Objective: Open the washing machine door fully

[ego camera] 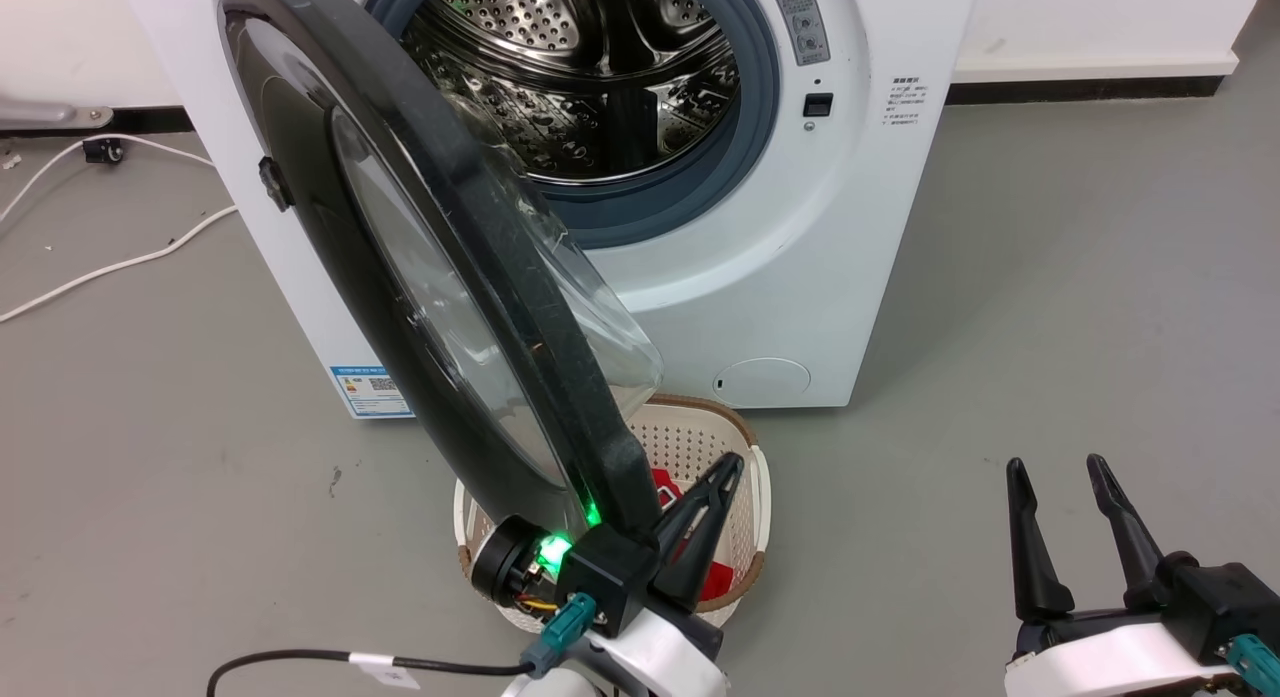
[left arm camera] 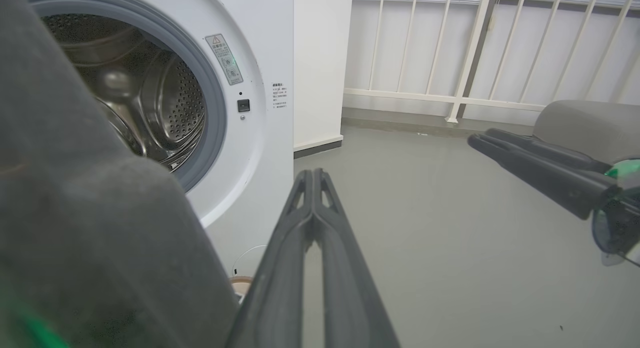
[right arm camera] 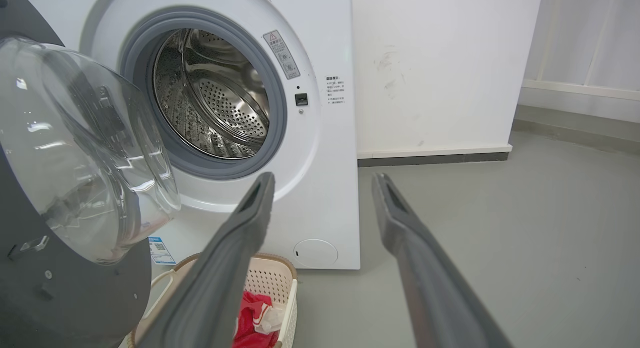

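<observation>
- The washing machine (ego camera: 800, 277) stands at the far side of the grey floor. Its steel drum (ego camera: 560, 57) and grey-blue gasket (ego camera: 745, 137) are both exposed.
- The washing machine door (ego camera: 500, 277) is hinged on the left and hangs about half open. It juts towards the near side with its clear glass bowl (right arm camera: 85, 153) facing right, so it is not yet fully open.
- The left gripper (ego camera: 728, 469) sits low at the door's free near edge, on the bowl side. Its two fingers are pressed together with nothing between them.
- The door rim looks to rest against the gripper's left flank, though I can't be sure of contact.
- The right gripper (ego camera: 1057, 467) waits well off to the right, near me. Its fingers are spread apart and empty.
- A white laundry basket (ego camera: 690, 439) with a red cloth (right arm camera: 250, 313) in it sits on the floor under the door's free edge, just in front of the machine.
- To my eye this is the pushing step, with the door being nudged wider by the side of the closed fingers.
- Next, I'd say, the left arm needs to sweep further left and away, following the door's arc round the hinge. It should stay above the basket and keep the rim from slipping off the fingers.
</observation>
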Controlling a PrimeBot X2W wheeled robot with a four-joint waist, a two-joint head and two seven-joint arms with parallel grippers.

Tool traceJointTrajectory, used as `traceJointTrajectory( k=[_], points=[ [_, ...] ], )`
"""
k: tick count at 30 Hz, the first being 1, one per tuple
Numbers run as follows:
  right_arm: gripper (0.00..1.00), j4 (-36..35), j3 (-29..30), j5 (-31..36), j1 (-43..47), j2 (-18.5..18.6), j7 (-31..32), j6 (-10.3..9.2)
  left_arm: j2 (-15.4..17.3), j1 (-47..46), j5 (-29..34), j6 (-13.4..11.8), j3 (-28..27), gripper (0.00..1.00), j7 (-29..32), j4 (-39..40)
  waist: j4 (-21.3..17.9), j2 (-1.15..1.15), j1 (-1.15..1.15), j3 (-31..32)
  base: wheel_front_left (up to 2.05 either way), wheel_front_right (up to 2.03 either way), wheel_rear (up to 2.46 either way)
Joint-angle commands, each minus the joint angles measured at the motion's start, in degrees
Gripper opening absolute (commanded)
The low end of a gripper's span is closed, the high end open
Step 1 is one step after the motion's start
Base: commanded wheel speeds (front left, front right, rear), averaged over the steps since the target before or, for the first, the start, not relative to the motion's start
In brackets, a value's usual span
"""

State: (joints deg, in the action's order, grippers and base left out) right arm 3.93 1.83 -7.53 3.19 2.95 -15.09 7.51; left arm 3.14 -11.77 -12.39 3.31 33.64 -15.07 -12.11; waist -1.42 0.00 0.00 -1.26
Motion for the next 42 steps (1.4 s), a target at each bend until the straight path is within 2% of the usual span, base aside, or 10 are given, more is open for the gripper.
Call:
traceJointTrajectory(
  k=[1,13,21,33,42],
  points=[
    [1.00,0.27,-0.20,-0.07,-1.02,-0.14,-0.09,-0.04,-0.17,-0.94,-0.35,-0.88,-0.25,0.00,-0.12,-0.70,-0.14,0.00,0.00,-0.08,0.00,0.00,0.00],
    [1.00,1.75,-0.26,-1.61,-0.82,-0.14,-0.09,-0.04,0.03,0.17,-0.11,-3.92,-2.35,0.00,-0.08,-2.01,-0.46,0.00,0.00,0.06,0.00,0.00,0.00],
    [1.00,2.24,0.06,-2.15,-1.09,-0.14,-0.09,-0.04,1.09,5.17,2.68,-7.71,-4.36,0.00,-0.07,1.37,-0.57,0.00,0.00,-0.10,0.00,0.00,0.00],
    [1.00,2.86,1.17,-2.89,0.12,-0.14,-0.09,-0.04,1.34,14.38,2.23,-11.81,-7.47,0.00,-0.10,9.62,1.97,0.00,0.00,0.25,0.00,0.00,0.00],
    [1.00,2.95,0.71,-2.64,0.89,-0.13,-0.09,-0.04,2.90,20.64,1.16,-15.08,-11.55,0.00,-0.08,14.08,5.42,0.00,0.00,1.08,0.00,0.00,0.00]
  ],
)
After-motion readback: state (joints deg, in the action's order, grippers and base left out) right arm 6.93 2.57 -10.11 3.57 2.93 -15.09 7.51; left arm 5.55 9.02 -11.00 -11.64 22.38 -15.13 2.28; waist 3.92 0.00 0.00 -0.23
